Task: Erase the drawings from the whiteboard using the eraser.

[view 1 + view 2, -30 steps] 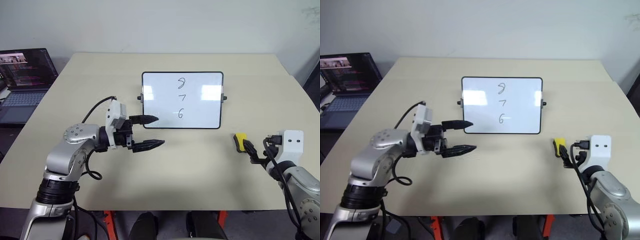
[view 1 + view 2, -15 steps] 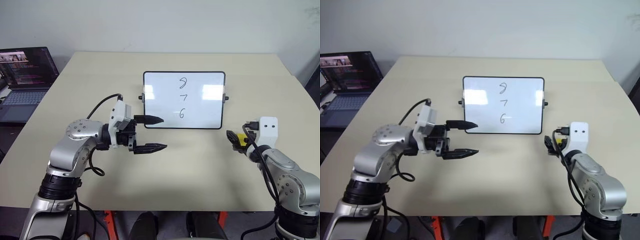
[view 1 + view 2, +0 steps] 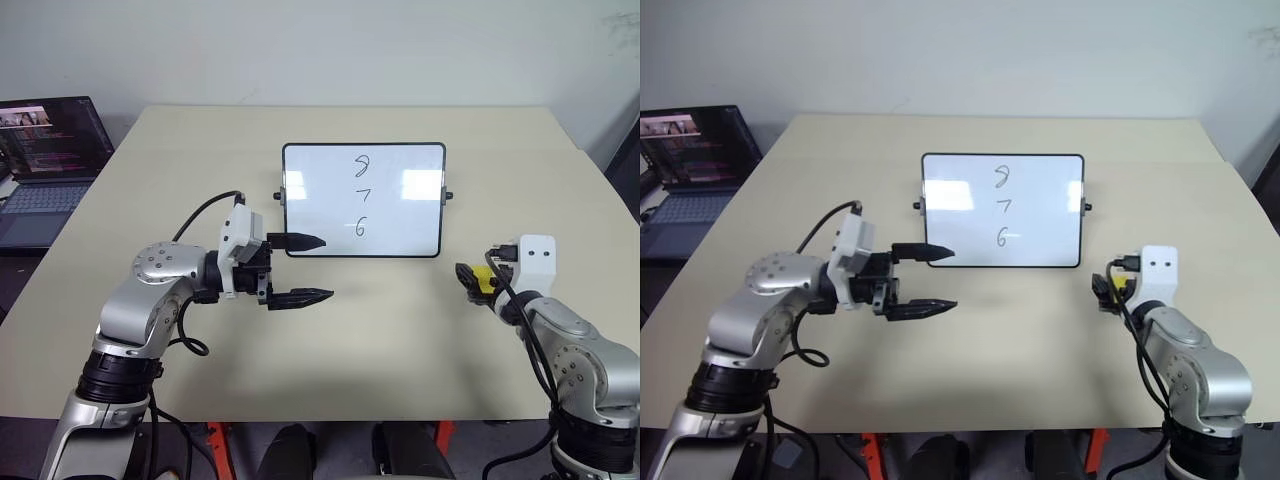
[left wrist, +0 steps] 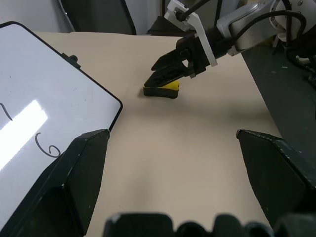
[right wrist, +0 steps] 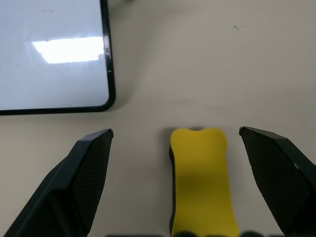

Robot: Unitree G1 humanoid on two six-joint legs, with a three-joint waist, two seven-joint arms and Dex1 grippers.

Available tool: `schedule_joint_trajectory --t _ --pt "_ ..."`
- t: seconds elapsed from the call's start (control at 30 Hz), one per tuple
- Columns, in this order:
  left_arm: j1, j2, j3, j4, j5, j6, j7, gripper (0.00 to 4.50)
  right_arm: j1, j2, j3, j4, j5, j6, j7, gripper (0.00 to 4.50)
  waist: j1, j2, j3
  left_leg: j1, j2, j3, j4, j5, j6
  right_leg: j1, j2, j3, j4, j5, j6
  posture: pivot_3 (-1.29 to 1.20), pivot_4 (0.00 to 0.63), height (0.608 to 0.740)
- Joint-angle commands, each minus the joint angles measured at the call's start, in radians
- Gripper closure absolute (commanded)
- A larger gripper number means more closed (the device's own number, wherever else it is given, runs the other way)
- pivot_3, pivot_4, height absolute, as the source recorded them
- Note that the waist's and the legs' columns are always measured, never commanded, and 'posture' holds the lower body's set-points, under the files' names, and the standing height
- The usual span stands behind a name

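Head views overhead, wrist views close

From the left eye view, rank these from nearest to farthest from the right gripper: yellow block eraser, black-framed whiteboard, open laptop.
1. The yellow block eraser: on the table between the open fingers of the right gripper.
2. The black-framed whiteboard: mid-table, up and to the left of that gripper.
3. The open laptop: far left, beside the table.

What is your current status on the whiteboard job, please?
Right gripper open, astride the eraser, not yet closed. Left gripper open, empty, beside the whiteboard. Drawings all intact. Nothing in the way.
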Motion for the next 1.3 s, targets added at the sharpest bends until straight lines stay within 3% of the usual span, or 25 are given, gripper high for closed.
schedule_joint_trajectory --t 0.03,1.3 --pt "-0.01 0.002 0.013 -0.028 0.002 -0.02 0.007 0.0 -0.002 0.011 -0.004 -0.009 -0.016 -0.021 -0.001 0.02 0.0 0.0 0.0 0.0 0.0 0.0 0.0 0.0 0.0 0.0 0.0 0.0 0.0 0.0 0.0 0.0 0.15 0.74" --pt "-0.01 0.003 0.013 -0.043 -0.004 -0.02 0.024 0.0 -0.018 0.056 -0.017 0.07 -0.087 -0.051 0.004 0.02 0.0 0.0 0.0 0.0 0.0 0.0 0.0 0.0 0.0 0.0 0.0 0.0 0.0 0.0 0.0 0.0 0.15 0.74"
